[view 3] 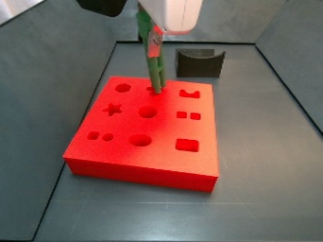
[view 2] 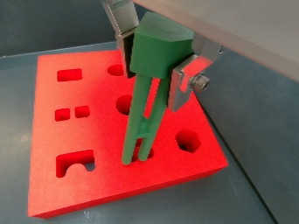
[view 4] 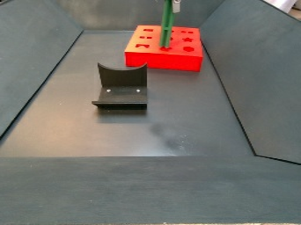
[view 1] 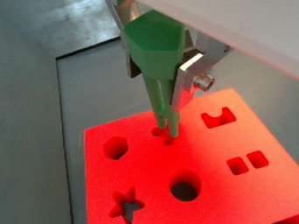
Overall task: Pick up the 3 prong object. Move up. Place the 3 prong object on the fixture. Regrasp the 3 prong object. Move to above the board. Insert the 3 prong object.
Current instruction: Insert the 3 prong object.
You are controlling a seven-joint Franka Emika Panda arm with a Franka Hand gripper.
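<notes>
Grey bench (view 3: 252,189) carries the board (view 3: 127,156); the hand (view 2: 158,66) grips the 3 prong object (view 2: 146,96) upright, prongs just above holes. Lining up for insertion; fixture (view 4: 120,86) empty.

3 prong object (view 2: 146,96): green | board (view 3: 127,156): red | fixture (view 4: 120,88): dark grey-black, seemingly | end effector (view 2: 158,66): silver

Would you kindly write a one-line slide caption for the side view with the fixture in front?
Gripper holds the green 3 prong object upright, tips at the red board; the fixture stands empty.
</notes>
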